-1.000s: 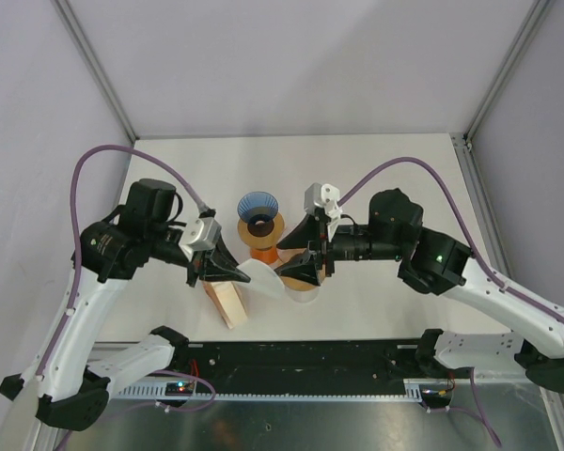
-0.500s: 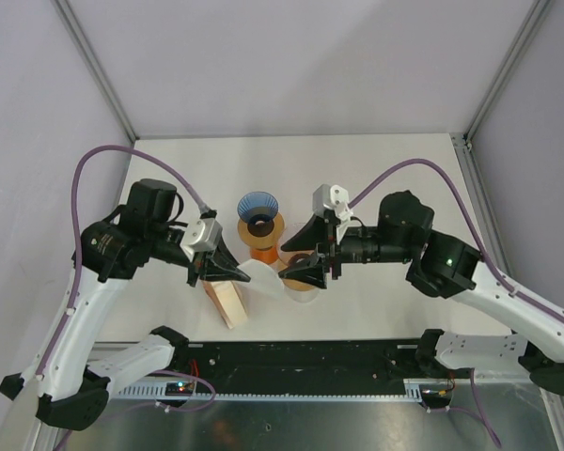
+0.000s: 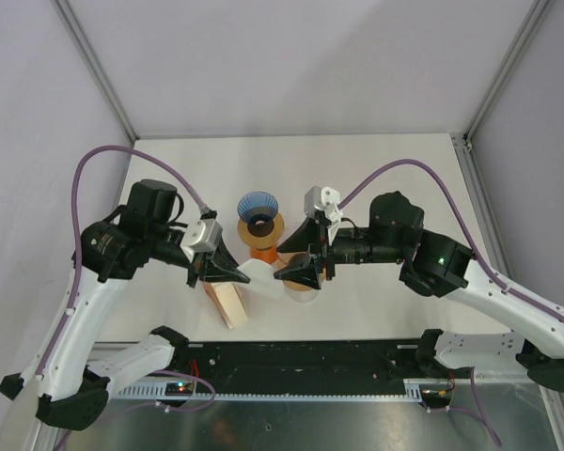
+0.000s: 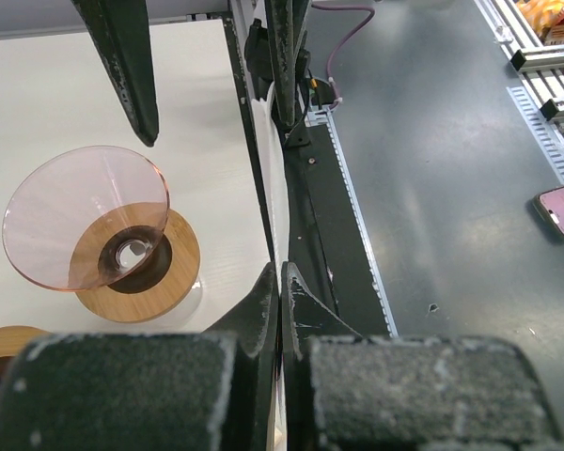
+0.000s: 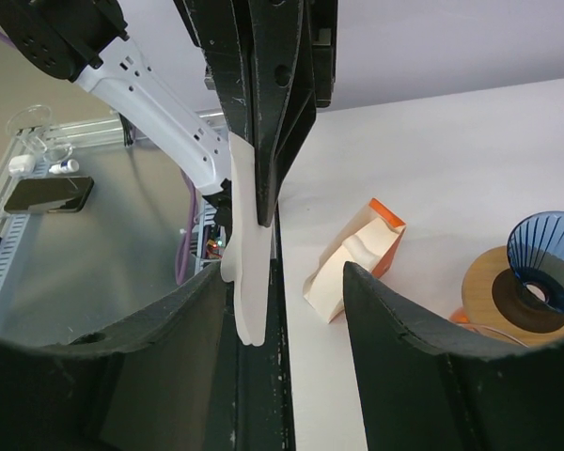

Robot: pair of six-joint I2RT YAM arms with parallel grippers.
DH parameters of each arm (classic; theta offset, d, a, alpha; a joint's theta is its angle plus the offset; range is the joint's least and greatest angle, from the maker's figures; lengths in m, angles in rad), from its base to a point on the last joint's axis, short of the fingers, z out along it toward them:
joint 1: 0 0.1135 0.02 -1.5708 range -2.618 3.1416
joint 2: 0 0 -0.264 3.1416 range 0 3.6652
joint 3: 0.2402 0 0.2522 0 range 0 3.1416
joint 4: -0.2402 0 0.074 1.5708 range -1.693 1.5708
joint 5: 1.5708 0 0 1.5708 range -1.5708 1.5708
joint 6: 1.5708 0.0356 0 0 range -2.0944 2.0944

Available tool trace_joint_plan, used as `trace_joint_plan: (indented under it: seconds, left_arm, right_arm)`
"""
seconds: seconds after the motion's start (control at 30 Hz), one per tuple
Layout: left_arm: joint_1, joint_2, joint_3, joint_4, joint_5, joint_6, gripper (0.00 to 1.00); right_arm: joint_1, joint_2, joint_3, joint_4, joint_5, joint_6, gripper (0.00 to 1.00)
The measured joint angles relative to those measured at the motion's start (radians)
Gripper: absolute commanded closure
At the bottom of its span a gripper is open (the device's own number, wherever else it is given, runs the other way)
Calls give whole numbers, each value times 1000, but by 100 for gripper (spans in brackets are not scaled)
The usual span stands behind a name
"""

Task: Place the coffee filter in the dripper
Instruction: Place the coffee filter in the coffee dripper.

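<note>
Top external view: left gripper (image 3: pixel 233 272) and right gripper (image 3: pixel 296 272) face each other tip to tip. A white paper coffee filter (image 3: pixel 261 276) spans the gap between them, held clear of the counter (image 3: pixel 385 178).

Left gripper: fully closed, pinching one edge of the filter. In the left wrist view the filter is edge-on. Its long axis runs straight out from the fingertips toward the right gripper.

Free end of the filter lies against or just beside one of the right gripper's fingers (image 4: pixel 284 56). Cannot tell whether they touch.

Right gripper: wide open, holding nothing. In the right wrist view the filter sits inside the gap, close to one finger, its rounded end toward the camera.

Clear pink cone dripper on a round wooden base (image 4: pixel 85 230): upright, mouth up, below the right gripper, apart from the filter.

Blue ribbed cone dripper (image 3: pixel 257 207): beyond both grippers.

Orange and cream carton (image 3: pixel 227 303): on the counter under the left gripper.
</note>
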Motion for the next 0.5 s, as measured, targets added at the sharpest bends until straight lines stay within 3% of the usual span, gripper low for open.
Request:
trace_joint_plan:
  seconds: [0.5]
  left_arm:
    - [-3, 0, 0, -8, 0, 9, 100]
  right_arm:
    - [-6, -25, 0, -20, 36, -11, 43]
